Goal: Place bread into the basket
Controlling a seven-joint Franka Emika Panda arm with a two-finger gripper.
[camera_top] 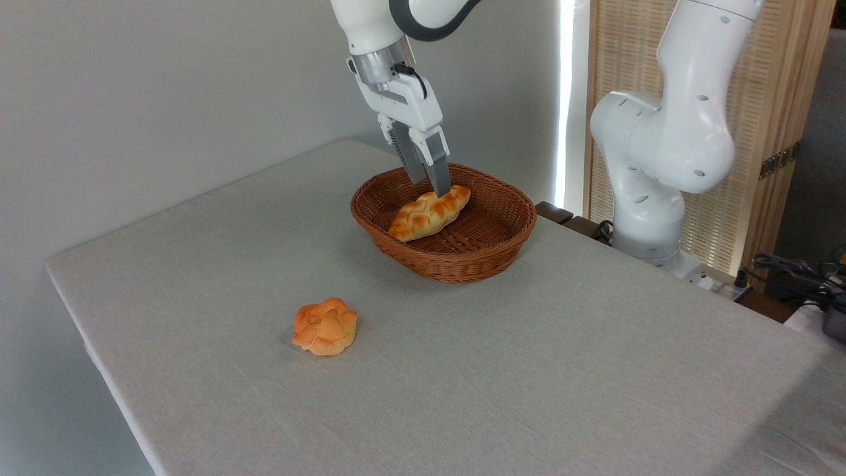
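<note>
Gripper: we see the gripper (431, 184) pointing down over the far left part of the basket, its two grey fingers (437, 168) slightly tilted and wide apart.
Grip state: the fingertips reach the upper end of the bread, but we cannot tell whether they pinch the loaf or merely stand at it; the gap between them is wide.
Bread: the bread (428, 213) lies inside the basket, a braided golden loaf running diagonally from lower left to upper right, its lower end resting on the woven floor and its upper end under the fingertips.
Basket: the basket (462, 264), oval and reddish-brown, sits on the far half of the table, toward the right of centre.
Bun: we note a small orange bun (325, 326) on the cloth in front of the basket and to its left, well apart from it.
Table: the table (529, 383) is covered in pale grey cloth.
Arm: the white arm (661, 152) stands beyond the table's right edge, its base beside a slatted wooden screen (773, 99).
</note>
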